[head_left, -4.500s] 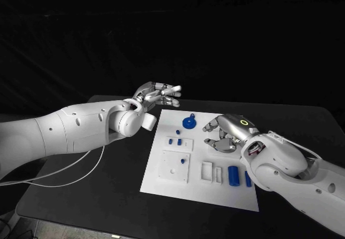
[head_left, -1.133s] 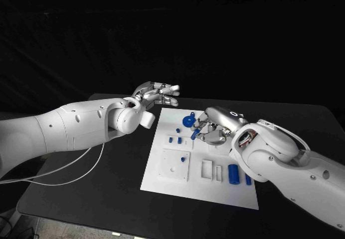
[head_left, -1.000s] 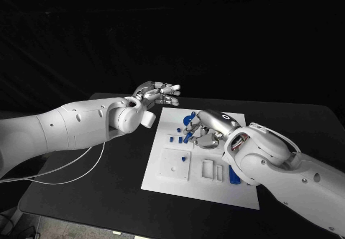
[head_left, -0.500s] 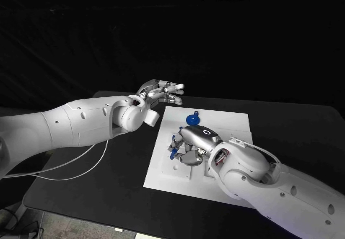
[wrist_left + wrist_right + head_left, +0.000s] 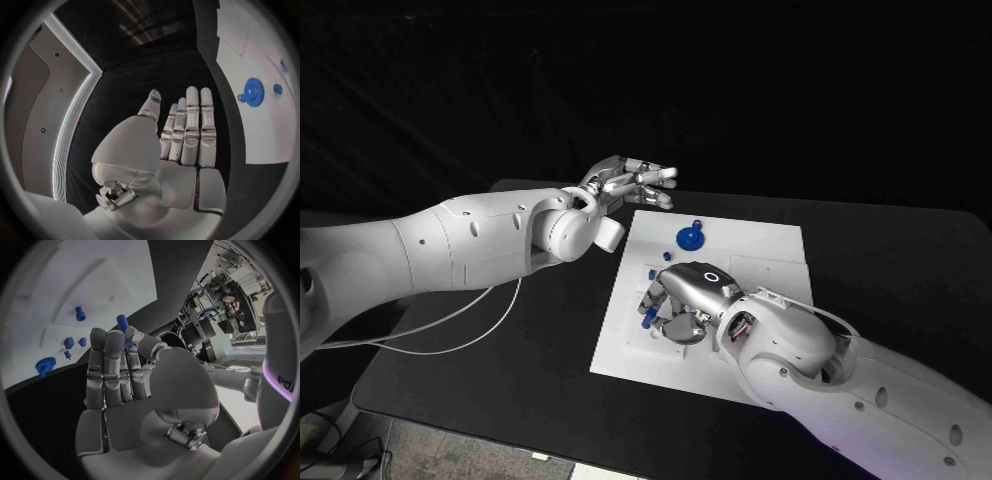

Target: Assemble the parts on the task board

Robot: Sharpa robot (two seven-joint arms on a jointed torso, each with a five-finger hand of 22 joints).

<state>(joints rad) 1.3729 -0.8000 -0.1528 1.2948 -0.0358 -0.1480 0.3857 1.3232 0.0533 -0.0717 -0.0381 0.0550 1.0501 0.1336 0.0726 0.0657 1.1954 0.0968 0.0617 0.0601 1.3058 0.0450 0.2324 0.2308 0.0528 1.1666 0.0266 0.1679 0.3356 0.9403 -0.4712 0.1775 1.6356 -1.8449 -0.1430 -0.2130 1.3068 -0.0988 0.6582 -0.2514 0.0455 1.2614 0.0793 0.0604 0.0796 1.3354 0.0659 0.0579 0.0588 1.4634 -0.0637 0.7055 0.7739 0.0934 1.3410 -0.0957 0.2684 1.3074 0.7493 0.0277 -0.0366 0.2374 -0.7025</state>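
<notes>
The white task board (image 5: 764,250) lies mid-table. A blue gear (image 5: 688,237) sits at its far end, and small blue pegs (image 5: 652,273) stand in a block closer in. My right hand (image 5: 687,298) hovers low over the board's left middle and pinches a small blue peg (image 5: 646,319) between thumb and fingertip. The right wrist view shows that peg (image 5: 122,322) at the fingertips, with the board (image 5: 94,280), pegs (image 5: 80,313) and gear (image 5: 44,365) beyond. My left hand (image 5: 630,185) is raised off the board's far left corner, fingers straight and holding nothing (image 5: 187,130). My right arm hides the board's near right part.
The black table (image 5: 516,340) surrounds the board, with bare room left and right. A white cable (image 5: 459,335) loops from my left arm over the table's left side. The left wrist view shows the board (image 5: 262,45) and the gear (image 5: 253,91).
My right hand took a blue peg near the gear and carried it toward the near left of the board. The left hand stayed put. The camera shifted slightly.
</notes>
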